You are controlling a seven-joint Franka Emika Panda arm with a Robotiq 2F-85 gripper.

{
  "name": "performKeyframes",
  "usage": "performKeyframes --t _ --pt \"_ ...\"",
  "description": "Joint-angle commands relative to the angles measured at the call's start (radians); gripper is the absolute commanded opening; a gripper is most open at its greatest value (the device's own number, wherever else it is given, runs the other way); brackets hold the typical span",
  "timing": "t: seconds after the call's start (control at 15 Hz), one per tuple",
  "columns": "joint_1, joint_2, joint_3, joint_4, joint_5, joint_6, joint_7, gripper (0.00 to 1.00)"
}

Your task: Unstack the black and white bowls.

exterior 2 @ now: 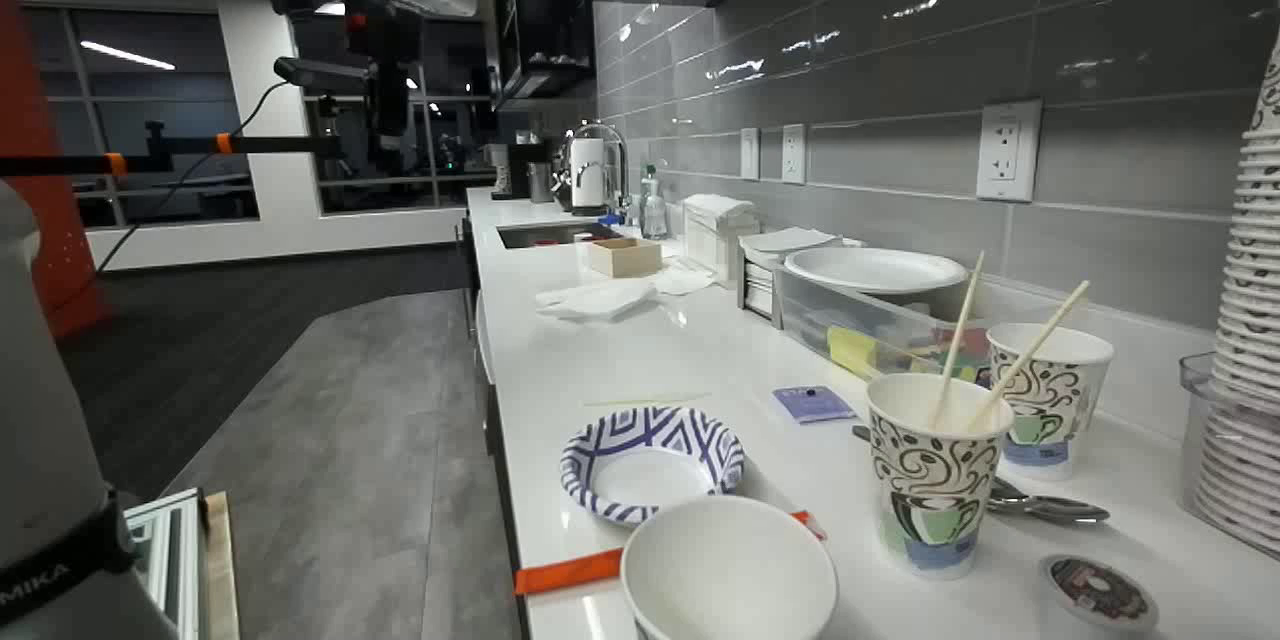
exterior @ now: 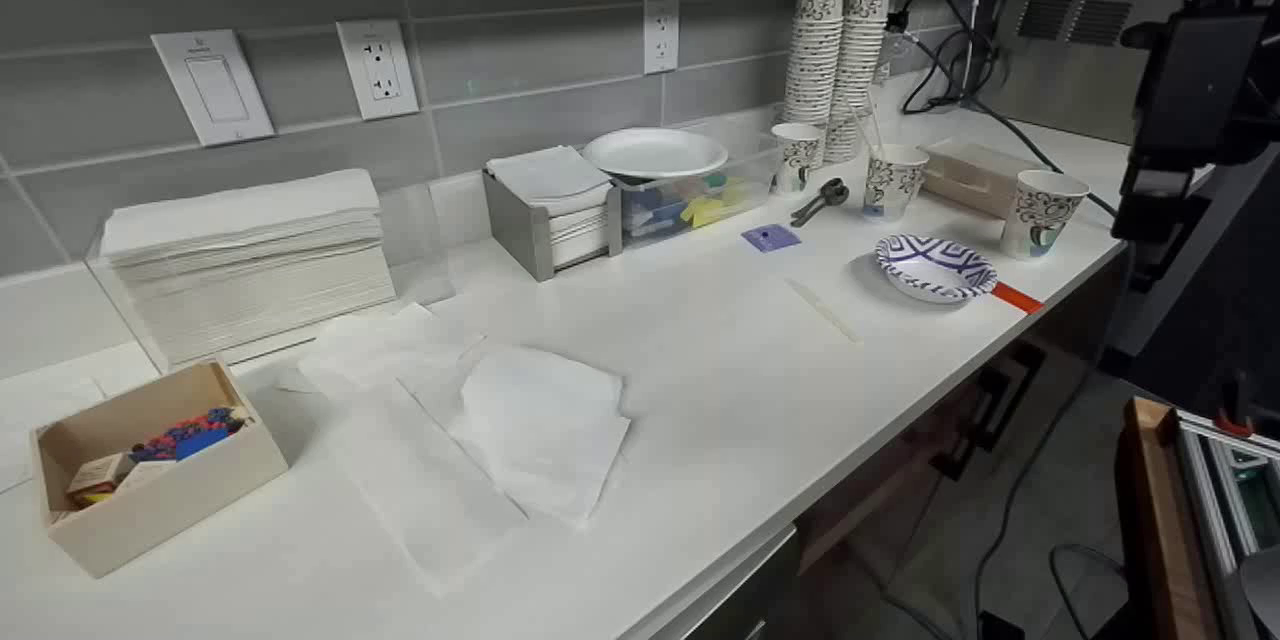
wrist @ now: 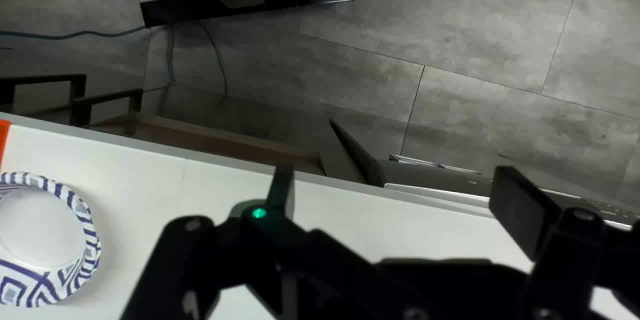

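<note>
Fingers (wrist: 522, 212) are spread, nothing gripped, in the wrist view, the patterned bowl (wrist: 42, 237) cropped at left. In an exterior view, it is seen on the desk (exterior: 720, 360) just beside an orange strip (exterior: 1018, 297); light, bendable paper is suggested. In an exterior view, its far rim (exterior 2: 650, 428) is exposed, best pinched gently; whether two are nested cannot be told.

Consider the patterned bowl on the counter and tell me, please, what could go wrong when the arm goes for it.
The patterned bowl sits near the front edge of the counter, so a stray push might send it over. A paper cup stands close to it, and the open end effector could knock that cup on the way in. I cannot make out a second rim, so if two bowls are nested there, the pinch may lift both.
</note>
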Motion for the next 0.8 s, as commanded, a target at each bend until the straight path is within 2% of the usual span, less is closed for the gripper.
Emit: performKeyframes --t 0.0,0.4,0.73 --pt "-0.010 0.000 0.007 0.002 0.004 -0.003 -0.005 1.00" --pt "-0.010 0.000 0.007 0.002 0.004 -0.003 -0.005 1.00" --pt "-0.145 0.050 -0.010 -0.026 -0.136 0.166 0.094 1.00"
